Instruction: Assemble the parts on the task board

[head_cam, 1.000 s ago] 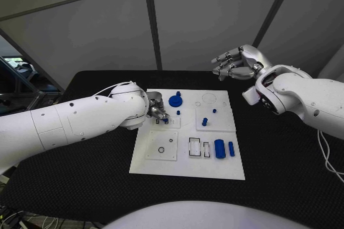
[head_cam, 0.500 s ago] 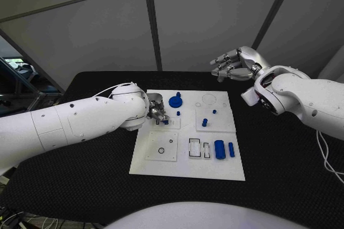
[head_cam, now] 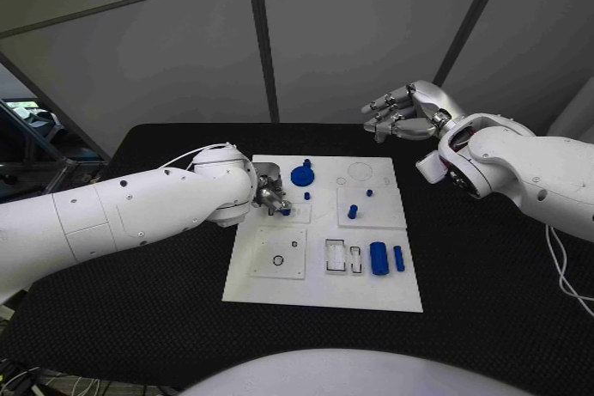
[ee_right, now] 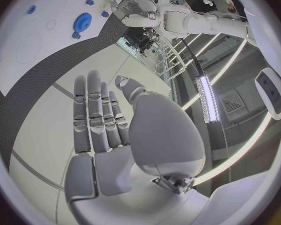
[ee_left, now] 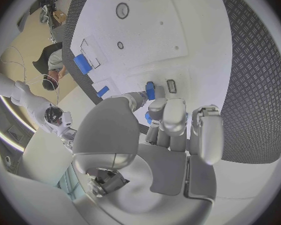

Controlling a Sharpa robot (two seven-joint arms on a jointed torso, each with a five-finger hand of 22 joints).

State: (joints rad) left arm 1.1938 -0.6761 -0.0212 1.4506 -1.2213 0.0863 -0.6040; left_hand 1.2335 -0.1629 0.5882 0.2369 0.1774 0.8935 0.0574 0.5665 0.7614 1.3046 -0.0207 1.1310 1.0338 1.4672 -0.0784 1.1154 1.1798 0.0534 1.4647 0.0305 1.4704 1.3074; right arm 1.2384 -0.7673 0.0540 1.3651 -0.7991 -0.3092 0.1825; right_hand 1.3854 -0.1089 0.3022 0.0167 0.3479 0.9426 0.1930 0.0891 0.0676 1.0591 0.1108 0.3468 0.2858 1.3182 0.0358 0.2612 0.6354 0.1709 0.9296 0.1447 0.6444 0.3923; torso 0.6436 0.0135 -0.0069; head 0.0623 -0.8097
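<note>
The board [head_cam: 324,286] is lying in the middle of the table [head_cam: 148,310], with blue parts spread over it: a gear [head_cam: 302,175] at the far end, a peg [head_cam: 353,211] standing in the right plate, and two cylinders [head_cam: 378,258] lying near the front. The left hand [head_cam: 271,195] is being held low over the board's left edge, its fingers [ee_left: 167,116] curled round a small blue part [ee_left: 150,90] that is being pinched at the fingertips. The right hand [head_cam: 403,110] is being held raised beyond the far right corner, fingers together, with nothing in it.

A slip is judged the main risk: the part is being gripped only at the tips, so a tilted approach could jam it on the edge of its slot or let it drop and roll off the board. The board itself could also be nudged, since nothing is being used to steady it.

In the head view the pinch is being hidden largely by the left arm; in the left wrist view the part and a small recess [ee_left: 171,86] just beside it are being shown plainly. In the right wrist view the bare palm [ee_right: 109,155] is being confirmed.
</note>
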